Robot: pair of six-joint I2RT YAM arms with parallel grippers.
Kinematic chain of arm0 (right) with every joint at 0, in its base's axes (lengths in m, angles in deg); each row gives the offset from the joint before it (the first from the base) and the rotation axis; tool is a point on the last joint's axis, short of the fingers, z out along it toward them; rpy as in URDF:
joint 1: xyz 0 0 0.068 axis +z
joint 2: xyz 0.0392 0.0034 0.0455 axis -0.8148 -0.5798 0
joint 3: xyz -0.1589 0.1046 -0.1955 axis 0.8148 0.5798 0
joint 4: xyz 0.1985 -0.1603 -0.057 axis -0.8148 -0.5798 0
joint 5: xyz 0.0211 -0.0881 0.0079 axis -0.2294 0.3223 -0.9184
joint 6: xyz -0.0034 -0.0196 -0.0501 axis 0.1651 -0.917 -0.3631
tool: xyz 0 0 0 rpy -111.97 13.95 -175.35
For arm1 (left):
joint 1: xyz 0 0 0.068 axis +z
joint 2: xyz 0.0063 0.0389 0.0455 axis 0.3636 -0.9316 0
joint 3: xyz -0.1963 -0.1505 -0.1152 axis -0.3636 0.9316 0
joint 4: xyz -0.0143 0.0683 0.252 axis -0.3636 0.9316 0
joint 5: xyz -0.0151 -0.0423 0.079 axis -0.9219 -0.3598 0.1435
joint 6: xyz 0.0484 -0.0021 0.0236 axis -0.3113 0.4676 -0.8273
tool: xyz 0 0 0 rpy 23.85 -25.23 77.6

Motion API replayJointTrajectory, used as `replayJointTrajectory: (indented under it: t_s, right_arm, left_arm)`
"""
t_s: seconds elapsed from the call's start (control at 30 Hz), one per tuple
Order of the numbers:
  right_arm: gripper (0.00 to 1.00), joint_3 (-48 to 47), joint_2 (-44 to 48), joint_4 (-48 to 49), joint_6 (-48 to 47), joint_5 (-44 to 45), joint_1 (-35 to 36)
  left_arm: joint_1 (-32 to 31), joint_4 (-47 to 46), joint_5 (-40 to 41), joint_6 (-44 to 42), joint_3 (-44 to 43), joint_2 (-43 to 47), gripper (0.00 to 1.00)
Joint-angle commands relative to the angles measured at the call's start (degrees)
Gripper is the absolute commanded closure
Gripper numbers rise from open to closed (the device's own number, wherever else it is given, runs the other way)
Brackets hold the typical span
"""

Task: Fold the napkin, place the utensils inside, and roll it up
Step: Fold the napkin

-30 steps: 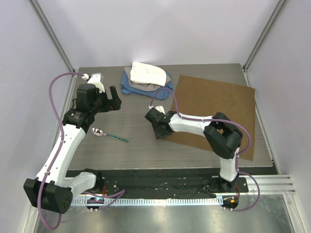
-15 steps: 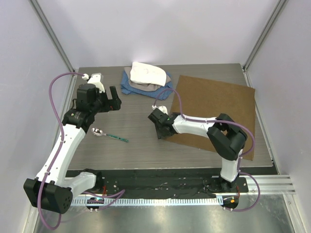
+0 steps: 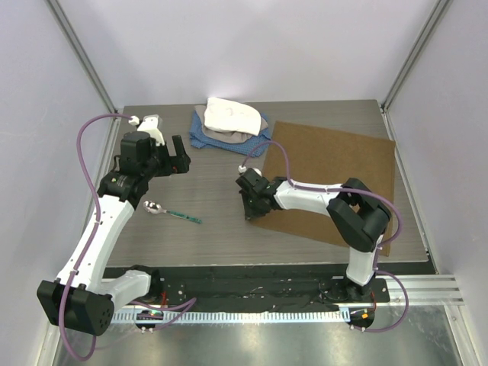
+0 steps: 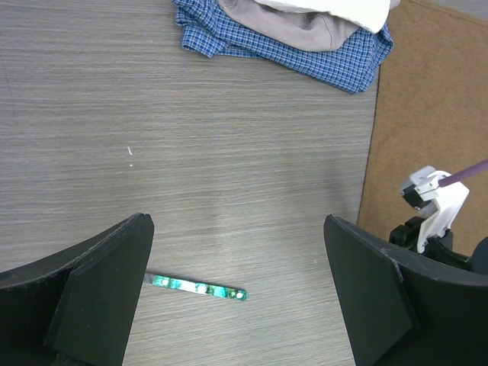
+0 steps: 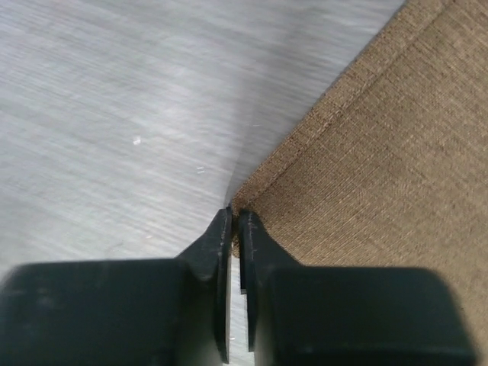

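On the right half of the table (image 3: 221, 229), the napkin (image 3: 335, 183) is lying flat and unfolded, with 1 corner pointing toward the table's centre. The right gripper (image 3: 249, 213) is sitting low at that corner. In the right wrist view its fingers (image 5: 221, 236) are pressing together on the hemmed tip of the cloth, so the corner is being clamped.

The left gripper (image 3: 174, 156) is hovering above the left side of the table, fingers (image 4: 107, 282) spread wide apart and holding nothing. The spoon (image 3: 171, 213) is lying below it near the left edge, bowl toward that edge and green handle toward the centre, well apart from the napkin. A blue cloth (image 3: 204, 139) and a white cloth (image 3: 232, 114) are sitting piled at the far edge.

Step in hand, as judged: the flat napkin is being pulled left by its corner, not yet folded. The next move is calling for dragging the flat napkin further left by this corner. The spoon is not yet placed.

No brand, label or writing is readable in any view.
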Motion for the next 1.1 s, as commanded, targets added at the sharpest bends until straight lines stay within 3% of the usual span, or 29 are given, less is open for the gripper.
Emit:
replayJointTrajectory:
  t_s: [0.0,0.33,0.67,0.83,1.07]
  right_arm:
    - [0.99,0.74,-5.14,-4.99,0.55,-7.0,1.7]
    - [0.99,-7.86,0.74,-11.83,-4.79,1.78,-1.37]
    - [0.99,-6.47,8.66,-15.36,-12.97,10.92,-20.43]
    - [0.99,-10.58,5.15,-14.83,-16.49,16.01,-31.32]
    - [0.99,-19.2,-2.76,-14.57,-19.66,19.19,-41.26]
  left_arm:
    - [-0.07,-1.39,0.32,-0.11,-0.08,0.94,0.0]
    - [0.01,-1.21,2.25,-0.47,-0.17,1.11,0.0]
    - [-0.07,-1.65,2.16,-0.38,0.27,1.02,0.0]
    - [-0.07,-2.18,1.9,-0.12,0.71,0.5,0.0]
    - [-0.07,-2.0,2.86,-0.38,0.8,-0.56,0.0]
